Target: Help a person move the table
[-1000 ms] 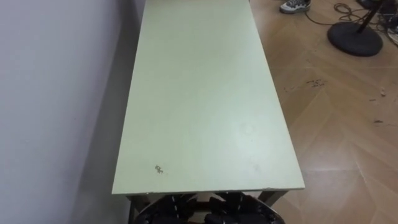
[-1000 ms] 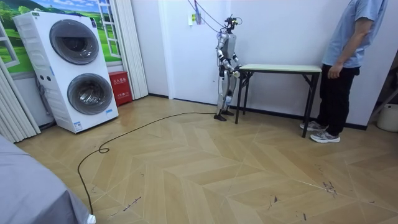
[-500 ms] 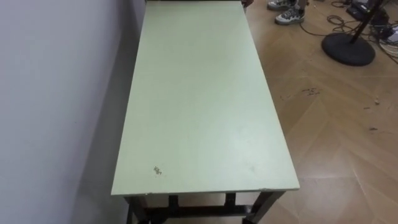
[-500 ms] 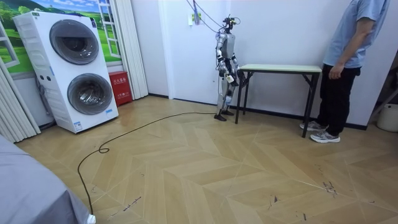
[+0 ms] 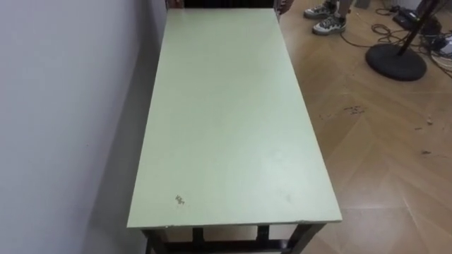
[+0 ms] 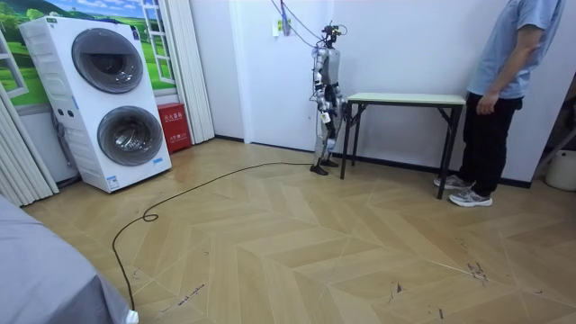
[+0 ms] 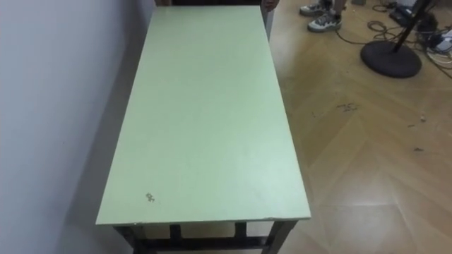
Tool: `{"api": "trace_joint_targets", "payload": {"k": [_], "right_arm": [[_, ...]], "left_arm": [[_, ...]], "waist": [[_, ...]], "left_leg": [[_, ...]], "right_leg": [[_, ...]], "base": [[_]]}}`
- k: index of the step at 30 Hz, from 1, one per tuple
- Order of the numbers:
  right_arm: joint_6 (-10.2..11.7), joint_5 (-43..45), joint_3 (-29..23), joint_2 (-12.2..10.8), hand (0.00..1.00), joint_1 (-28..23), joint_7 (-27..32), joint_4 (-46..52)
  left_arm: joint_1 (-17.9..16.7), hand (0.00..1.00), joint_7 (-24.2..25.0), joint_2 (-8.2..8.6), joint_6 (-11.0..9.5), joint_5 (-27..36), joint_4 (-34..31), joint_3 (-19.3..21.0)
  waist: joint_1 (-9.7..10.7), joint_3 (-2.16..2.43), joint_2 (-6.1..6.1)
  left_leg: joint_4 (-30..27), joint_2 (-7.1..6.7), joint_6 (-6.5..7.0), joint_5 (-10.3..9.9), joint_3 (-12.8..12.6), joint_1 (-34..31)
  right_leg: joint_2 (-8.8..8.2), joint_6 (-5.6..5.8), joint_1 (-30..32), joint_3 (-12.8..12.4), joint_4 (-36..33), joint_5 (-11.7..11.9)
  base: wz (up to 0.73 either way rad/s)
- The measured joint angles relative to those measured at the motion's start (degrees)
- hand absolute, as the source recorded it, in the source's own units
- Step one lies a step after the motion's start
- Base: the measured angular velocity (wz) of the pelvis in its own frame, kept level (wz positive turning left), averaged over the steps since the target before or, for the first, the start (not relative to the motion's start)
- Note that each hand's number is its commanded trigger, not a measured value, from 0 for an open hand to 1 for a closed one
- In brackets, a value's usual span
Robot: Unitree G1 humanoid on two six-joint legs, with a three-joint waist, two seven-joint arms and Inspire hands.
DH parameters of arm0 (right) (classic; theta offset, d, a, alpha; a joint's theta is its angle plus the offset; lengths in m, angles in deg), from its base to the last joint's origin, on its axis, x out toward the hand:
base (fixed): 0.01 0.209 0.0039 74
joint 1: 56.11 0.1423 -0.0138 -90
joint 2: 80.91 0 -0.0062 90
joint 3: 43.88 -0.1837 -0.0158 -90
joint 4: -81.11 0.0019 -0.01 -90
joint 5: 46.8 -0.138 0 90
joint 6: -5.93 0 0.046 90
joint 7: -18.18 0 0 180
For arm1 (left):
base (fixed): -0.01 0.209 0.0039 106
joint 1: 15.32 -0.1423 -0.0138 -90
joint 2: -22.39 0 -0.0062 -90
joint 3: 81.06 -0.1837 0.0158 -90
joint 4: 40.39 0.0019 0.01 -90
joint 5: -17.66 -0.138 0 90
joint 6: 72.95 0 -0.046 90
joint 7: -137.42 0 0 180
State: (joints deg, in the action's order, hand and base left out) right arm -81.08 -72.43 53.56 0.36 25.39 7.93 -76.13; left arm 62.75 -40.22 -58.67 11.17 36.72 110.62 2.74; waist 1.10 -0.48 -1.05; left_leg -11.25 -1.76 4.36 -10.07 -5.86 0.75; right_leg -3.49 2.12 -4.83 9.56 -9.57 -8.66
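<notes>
A long table with a pale green top (image 5: 226, 120) and dark legs stands lengthwise along the white wall on my left; its near short edge (image 7: 205, 217) is just below me. In the room view I stand upright at the table's (image 6: 405, 98) left end, facing it. My right hand (image 6: 336, 112) hangs by that end's legs, too small to read. A person in a blue shirt (image 6: 500, 90) stands at the far end, side-on, one hand (image 6: 486, 104) hanging next to the table's corner. Their shoes (image 5: 325, 21) show past the far edge.
A black round stand base (image 5: 394, 62) with cables sits on the wood floor, right of the table. Stacked washing machines (image 6: 112, 99) and a red box (image 6: 171, 126) stand at the room view's left. A dark cable (image 6: 180, 193) trails across the open floor.
The eye view has lifted and shifted: dark shapes at its bottom edge a second ago are gone, and more of the person's shoes now shows. My arms moved well down. Table and person stay put.
</notes>
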Motion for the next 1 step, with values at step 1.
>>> {"api": "trace_joint_targets", "payload": {"k": [1], "right_arm": [[-0.2, 0.1, -0.1, 0.0, 0.0, 0.1, 0.6, -0.3]], "left_arm": [[-0.1, 0.0, -0.6, 0.06, 0.0, -1.0, -0.1, 0.4]], "waist": [[0.0, 0.09, -0.18]], "left_leg": [[0.0, 0.0, 0.0, 0.0, 0.0, 0.1]], "right_leg": [[0.0, 0.0, -0.1, 0.1, 0.1, 0.0]], "base": [[0.0]]}}
